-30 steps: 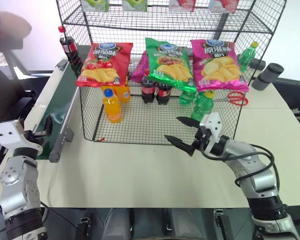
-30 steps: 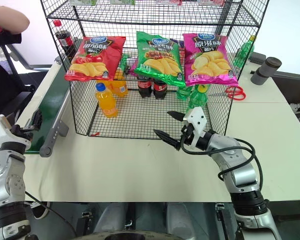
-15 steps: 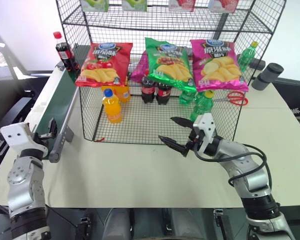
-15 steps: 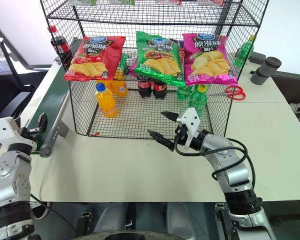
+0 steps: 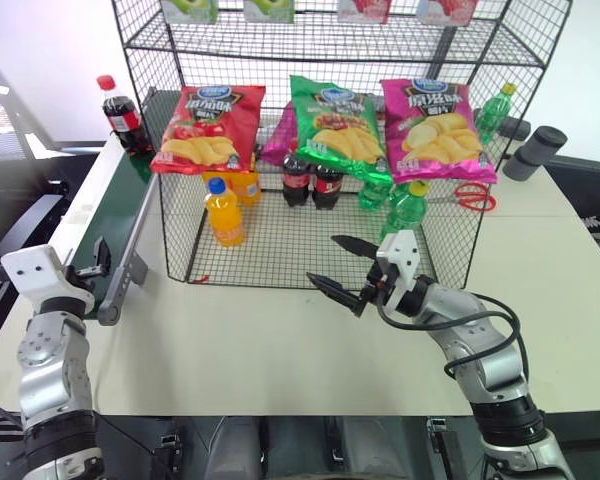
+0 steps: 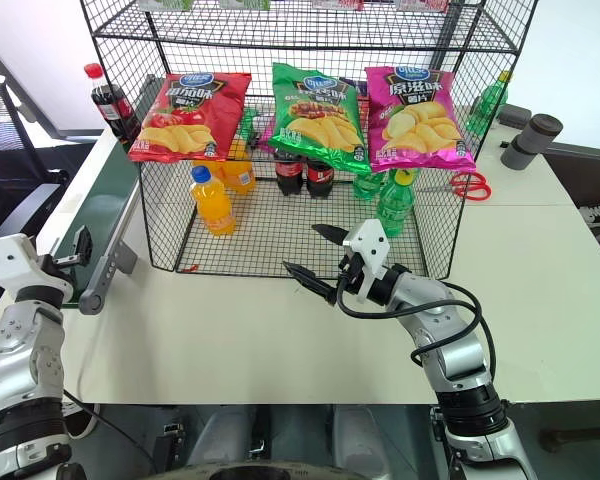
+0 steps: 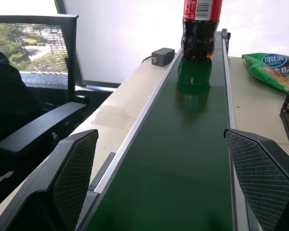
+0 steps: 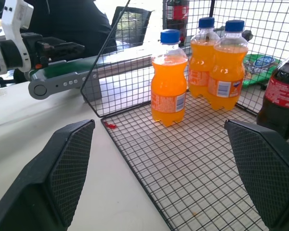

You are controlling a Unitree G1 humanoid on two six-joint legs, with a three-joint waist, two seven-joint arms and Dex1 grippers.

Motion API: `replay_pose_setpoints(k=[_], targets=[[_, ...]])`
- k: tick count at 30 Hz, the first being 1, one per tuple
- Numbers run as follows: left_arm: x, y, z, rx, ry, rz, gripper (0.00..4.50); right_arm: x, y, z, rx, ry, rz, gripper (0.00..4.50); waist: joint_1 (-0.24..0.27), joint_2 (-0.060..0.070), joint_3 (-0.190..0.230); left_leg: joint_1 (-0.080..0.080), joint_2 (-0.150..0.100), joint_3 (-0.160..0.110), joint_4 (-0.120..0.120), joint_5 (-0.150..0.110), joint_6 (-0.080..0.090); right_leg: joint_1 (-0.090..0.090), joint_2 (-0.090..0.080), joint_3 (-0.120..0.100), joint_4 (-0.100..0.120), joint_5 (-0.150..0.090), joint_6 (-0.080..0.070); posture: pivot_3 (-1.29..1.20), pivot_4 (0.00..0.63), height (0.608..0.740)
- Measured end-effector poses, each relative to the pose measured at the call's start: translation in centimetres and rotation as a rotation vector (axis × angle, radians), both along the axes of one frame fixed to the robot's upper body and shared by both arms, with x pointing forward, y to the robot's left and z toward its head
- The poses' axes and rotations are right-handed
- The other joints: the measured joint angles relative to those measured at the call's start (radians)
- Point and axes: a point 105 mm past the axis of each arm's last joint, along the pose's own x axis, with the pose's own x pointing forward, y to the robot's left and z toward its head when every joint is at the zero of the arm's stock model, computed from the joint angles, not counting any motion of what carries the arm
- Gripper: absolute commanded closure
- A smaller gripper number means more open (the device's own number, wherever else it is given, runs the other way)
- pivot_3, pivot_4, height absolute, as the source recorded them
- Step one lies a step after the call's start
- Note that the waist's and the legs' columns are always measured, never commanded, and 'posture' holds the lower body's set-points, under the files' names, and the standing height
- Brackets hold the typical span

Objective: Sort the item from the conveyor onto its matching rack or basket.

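The cola bottle point(image 5: 117, 110) stands upright at the conveyor point(image 5: 110, 215)'s far end. My left tool point(image 7: 164, 192) waits spread wide at the near end (mistimed closing could topple it); my right tool point(image 5: 342, 270), likewise apart, hovers before the rack point(image 5: 280, 250).

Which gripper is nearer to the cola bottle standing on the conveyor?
Left. The left gripper waits at the conveyor's near end, facing the cola bottle; the right gripper is before the rack.
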Motion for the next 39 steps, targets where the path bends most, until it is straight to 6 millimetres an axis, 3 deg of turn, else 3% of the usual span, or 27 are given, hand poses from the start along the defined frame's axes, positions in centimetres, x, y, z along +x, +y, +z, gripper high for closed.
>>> replay_pose_setpoints(k=[15,39], targets=[[0.9,-1.0,-0.8,-0.016,0.024,-0.046,0.00,0.0,0.3,0.1,-0.001,-0.004,0.006,0.01,0.000,0.000,0.000,0.000,0.000,0.000,0.000,0.000,0.000,0.000,0.000,0.000,0.000,0.000,0.000,0.00,0.150,0.740],[0.9,-0.9,-0.7,-0.023,0.007,-0.038,0.00,0.1,0.7,0.0,0.005,-0.009,0.013,0.01,0.000,0.000,0.000,0.000,0.000,0.000,0.000,0.000,0.000,0.000,0.000,0.000,0.000,0.000,0.000,0.00,0.150,0.740]])
